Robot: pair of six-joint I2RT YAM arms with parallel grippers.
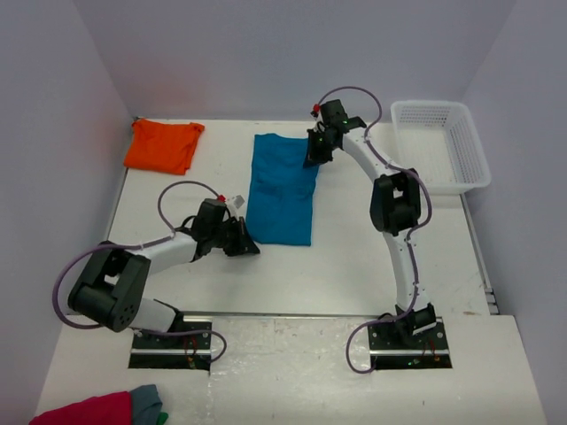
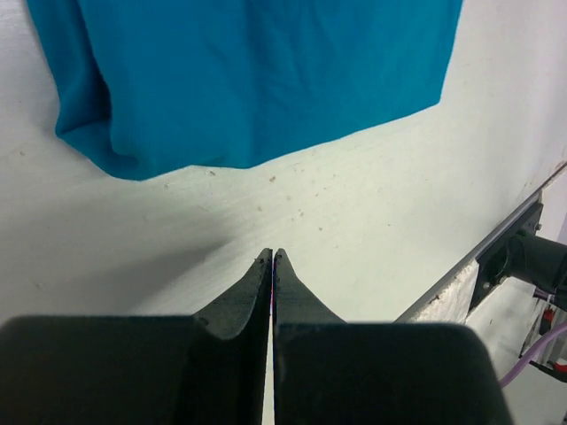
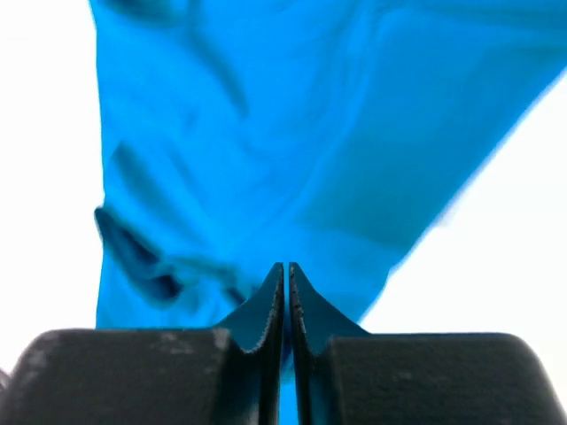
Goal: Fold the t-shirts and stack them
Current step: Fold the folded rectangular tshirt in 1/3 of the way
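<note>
- Finding the teal-blue t-shirt point(image 1: 282, 190) flat in the middle of the white table point(image 1: 354, 266), laid out as a long strip with one short end toward the arms.
- Seeing the orange t-shirt point(image 1: 162, 146) folded flat in the far left corner, well apart from the blue one.
- Showing the left gripper point(image 2: 272, 255) squeezed shut and low over bare table, just beside the near left corner of the blue tee, with a strip of table between the tips and the cloth.
- Showing the right gripper point(image 3: 286, 267) squeezed shut too, with its tips over the far right edge of the blue tee.
- Cannot tell if those tips touch or pinch the cloth.
- Noting wrinkles and a dark fold in the blue cloth close under the right gripper.
- Placing the right arm in a curve between the blue tee and a white basket point(image 1: 469, 150) at the far right.
- Spotting a crimson-pink cloth point(image 1: 89, 410) and a grey cloth point(image 1: 148, 400) side by side at the near left edge, behind the arm bases.
</note>
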